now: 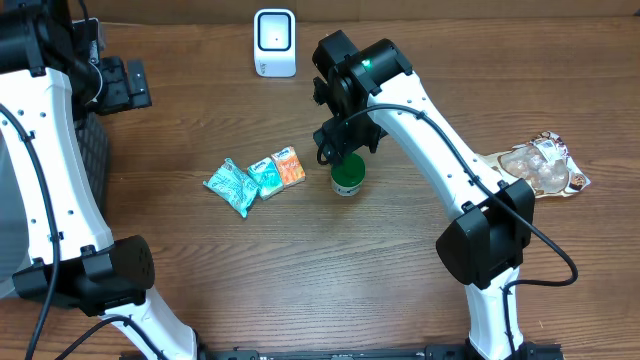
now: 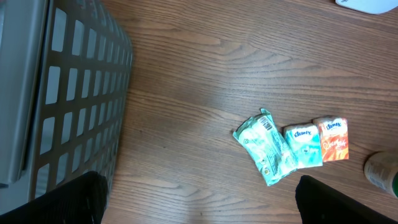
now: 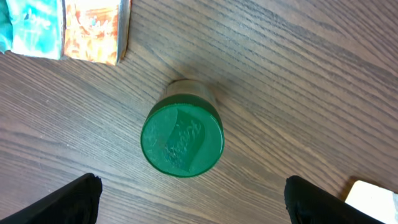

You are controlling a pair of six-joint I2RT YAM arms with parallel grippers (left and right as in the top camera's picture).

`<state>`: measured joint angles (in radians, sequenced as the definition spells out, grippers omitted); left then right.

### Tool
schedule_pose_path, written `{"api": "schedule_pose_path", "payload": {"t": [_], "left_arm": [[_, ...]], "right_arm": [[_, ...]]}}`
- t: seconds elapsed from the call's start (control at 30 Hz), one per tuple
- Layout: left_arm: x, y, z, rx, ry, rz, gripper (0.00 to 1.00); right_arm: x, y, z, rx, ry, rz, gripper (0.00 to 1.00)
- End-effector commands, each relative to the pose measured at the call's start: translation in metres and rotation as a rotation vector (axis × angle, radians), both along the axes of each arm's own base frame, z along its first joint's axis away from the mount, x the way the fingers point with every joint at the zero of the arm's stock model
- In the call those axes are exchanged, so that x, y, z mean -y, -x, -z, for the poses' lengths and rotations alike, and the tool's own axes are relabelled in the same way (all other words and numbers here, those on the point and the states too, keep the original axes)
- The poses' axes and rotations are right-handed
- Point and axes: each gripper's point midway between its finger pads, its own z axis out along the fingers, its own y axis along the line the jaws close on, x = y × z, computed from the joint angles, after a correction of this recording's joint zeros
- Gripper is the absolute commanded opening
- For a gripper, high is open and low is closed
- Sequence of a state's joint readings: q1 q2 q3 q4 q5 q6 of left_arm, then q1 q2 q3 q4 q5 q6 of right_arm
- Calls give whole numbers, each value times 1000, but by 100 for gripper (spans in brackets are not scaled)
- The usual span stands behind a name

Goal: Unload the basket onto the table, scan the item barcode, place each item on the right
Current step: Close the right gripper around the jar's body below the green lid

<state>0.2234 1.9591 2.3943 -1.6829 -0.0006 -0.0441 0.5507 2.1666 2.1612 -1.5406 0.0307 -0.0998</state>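
The right fingers [image 3: 62, 202] are spread wide and nothing is held. The green-lidded jar [image 3: 181, 139] stands upright on the wooden surface [image 3: 298, 74], centred in the gap between them and clear of both. Two tissue packs [image 3: 93, 28] lie beyond the fingers, off to one side. A white corner beside the other finger is probably a plastic package. The left fingers [image 2: 56, 199] are likewise held wide and empty, with a teal packet [image 2: 266, 146] ahead of them and a grey basket [image 2: 74, 93] alongside.
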Motion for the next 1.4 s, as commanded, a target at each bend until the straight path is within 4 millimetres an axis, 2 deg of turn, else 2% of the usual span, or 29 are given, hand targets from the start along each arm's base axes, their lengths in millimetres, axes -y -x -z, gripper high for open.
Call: {"api": "schedule_pose_path", "payload": {"t": [0.0, 0.13, 0.3, 0.87, 1.1, 1.37], "left_arm": [[-2, 1, -2, 4, -7, 13, 100], [-2, 1, -2, 4, -7, 13, 100], [-2, 1, -2, 4, -7, 13, 100], [-2, 1, -2, 4, -7, 13, 100], [-2, 1, -2, 4, -7, 13, 100], [-2, 1, -2, 4, -7, 13, 100]], "right_arm": [[2, 4, 4, 0, 9, 19, 92], [3, 5, 17, -12, 16, 18, 92], [-3, 7, 21, -30, -13, 16, 92], [2, 13, 47, -63, 9, 17, 92], [-8, 12, 47, -41, -5, 0, 92], [-8, 13, 53, -50, 1, -3, 92]]}}
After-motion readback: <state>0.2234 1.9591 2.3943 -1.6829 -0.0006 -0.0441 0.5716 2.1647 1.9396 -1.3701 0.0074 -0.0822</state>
